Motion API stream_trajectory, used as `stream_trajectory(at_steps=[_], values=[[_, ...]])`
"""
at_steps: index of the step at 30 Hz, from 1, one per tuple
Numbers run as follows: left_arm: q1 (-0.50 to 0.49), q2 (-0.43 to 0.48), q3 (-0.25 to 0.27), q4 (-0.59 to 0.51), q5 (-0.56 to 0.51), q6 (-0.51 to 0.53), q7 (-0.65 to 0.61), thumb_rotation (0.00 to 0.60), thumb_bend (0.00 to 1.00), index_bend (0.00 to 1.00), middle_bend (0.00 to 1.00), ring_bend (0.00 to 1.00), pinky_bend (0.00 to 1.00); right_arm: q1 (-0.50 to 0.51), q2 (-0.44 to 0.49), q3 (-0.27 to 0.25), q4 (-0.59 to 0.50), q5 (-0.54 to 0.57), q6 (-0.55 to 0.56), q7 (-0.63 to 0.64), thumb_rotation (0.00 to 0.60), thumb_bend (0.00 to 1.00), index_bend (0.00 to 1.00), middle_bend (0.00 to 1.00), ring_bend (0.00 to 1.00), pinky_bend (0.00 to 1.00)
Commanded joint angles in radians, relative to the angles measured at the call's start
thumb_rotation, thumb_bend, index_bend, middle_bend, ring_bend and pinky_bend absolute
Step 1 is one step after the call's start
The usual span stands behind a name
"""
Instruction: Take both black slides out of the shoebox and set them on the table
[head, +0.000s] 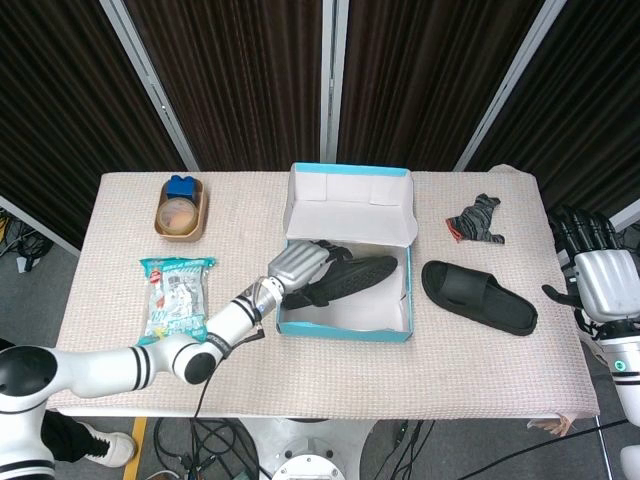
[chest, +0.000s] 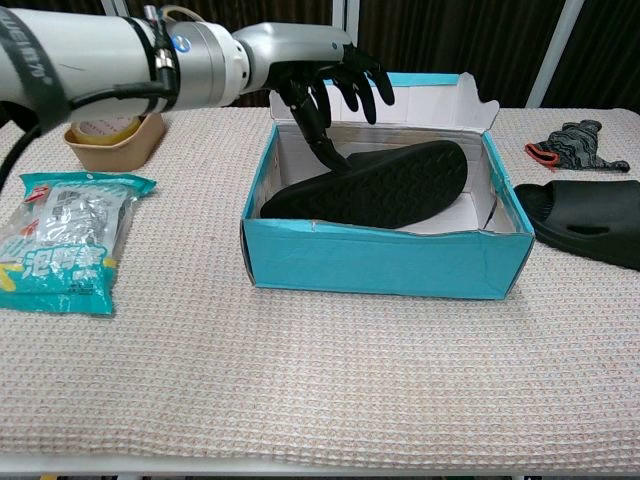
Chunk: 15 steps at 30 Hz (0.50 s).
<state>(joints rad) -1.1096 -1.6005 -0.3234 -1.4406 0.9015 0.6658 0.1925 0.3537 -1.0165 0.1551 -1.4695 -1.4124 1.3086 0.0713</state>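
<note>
One black slide (head: 350, 278) (chest: 385, 185) leans on its side inside the open teal shoebox (head: 346, 330) (chest: 380, 262). My left hand (head: 298, 266) (chest: 320, 70) hovers over the box's left part, just above the slide's heel end, fingers spread and holding nothing. The second black slide (head: 478, 297) (chest: 585, 226) lies flat on the table to the right of the box. My right hand (head: 598, 270) hangs beyond the table's right edge, fingers apart and empty; the chest view does not show it.
A snack bag (head: 177, 302) (chest: 60, 240) lies at the left. A tan bowl (head: 181, 214) (chest: 112, 130) with a tape roll and a blue block stands at the back left. A crumpled dark cloth (head: 477, 219) (chest: 573, 144) sits at the back right.
</note>
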Motion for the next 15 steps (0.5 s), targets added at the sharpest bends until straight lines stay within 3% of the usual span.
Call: stream_trajectory(at_steps=[1, 8, 15], values=[[-0.076, -0.085, 0.039, 0.088, -0.144, 0.044, 0.136, 0.6, 0.0, 0.2, 0.25, 0.22, 0.36, -0.002, -0.002, -0.001, 0.007, 0.002, -0.005, 0.005, 0.6, 0.0, 0.0, 0.0, 0.0, 0.0], [-0.115, -0.152, 0.099, 0.152, -0.264, 0.1, 0.274, 0.6, 0.0, 0.2, 0.25, 0.22, 0.36, -0.012, -0.006, -0.002, 0.021, 0.002, -0.002, 0.017, 0.6, 0.0, 0.0, 0.0, 0.0, 0.0], [-0.128, -0.215, 0.127, 0.206, -0.33, 0.092, 0.325, 0.6, 0.0, 0.21, 0.25, 0.22, 0.4, -0.018, -0.015, -0.002, 0.033, 0.003, -0.003, 0.024, 0.6, 0.0, 0.0, 0.0, 0.0, 0.0]])
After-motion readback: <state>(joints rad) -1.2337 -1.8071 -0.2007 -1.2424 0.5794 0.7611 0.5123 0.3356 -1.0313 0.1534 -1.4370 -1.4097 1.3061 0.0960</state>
